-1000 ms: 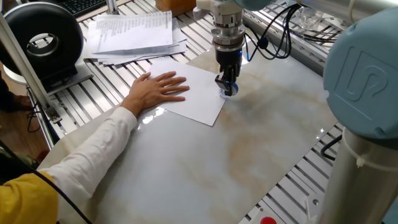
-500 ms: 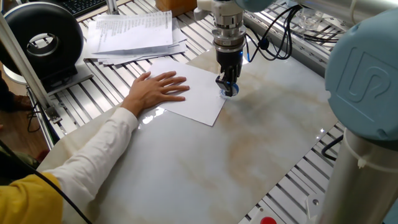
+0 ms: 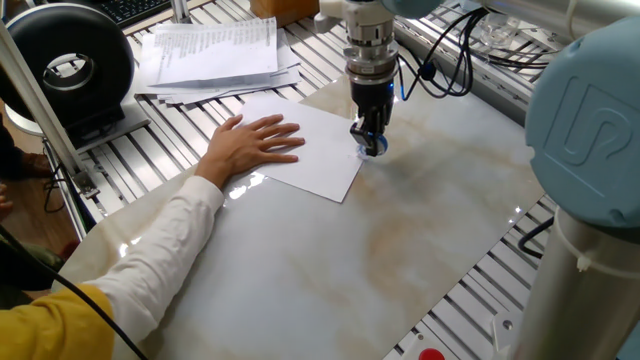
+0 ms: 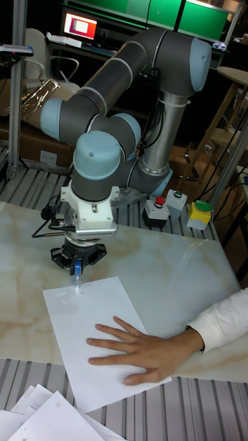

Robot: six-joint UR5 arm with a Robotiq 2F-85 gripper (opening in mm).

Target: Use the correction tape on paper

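The paper [image 3: 322, 150] is a plain white sheet lying flat on the marble tabletop [image 3: 420, 230], and a person's hand [image 3: 252, 145] presses on it. My gripper [image 3: 368, 138] points down at a slight tilt over the sheet's far right corner. It is shut on the correction tape [image 3: 372, 147], a small blue and clear piece whose tip touches the paper near its edge. In the tall fixed view the gripper [image 4: 77, 270] holds the correction tape [image 4: 78, 279] down on the top left part of the paper [image 4: 96, 324], well away from the hand [image 4: 131, 348].
A stack of printed papers [image 3: 215, 50] lies at the back left beside a black round device [image 3: 70, 65]. The person's white-sleeved arm [image 3: 150, 255] crosses the table's left side. My arm's base [image 3: 590, 150] fills the right. Button boxes [image 4: 172, 207] stand on the table.
The gripper with the correction tape has slid slightly to the right along the paper's corner. The person's sleeve has shifted a little; the hand stays on the sheet.
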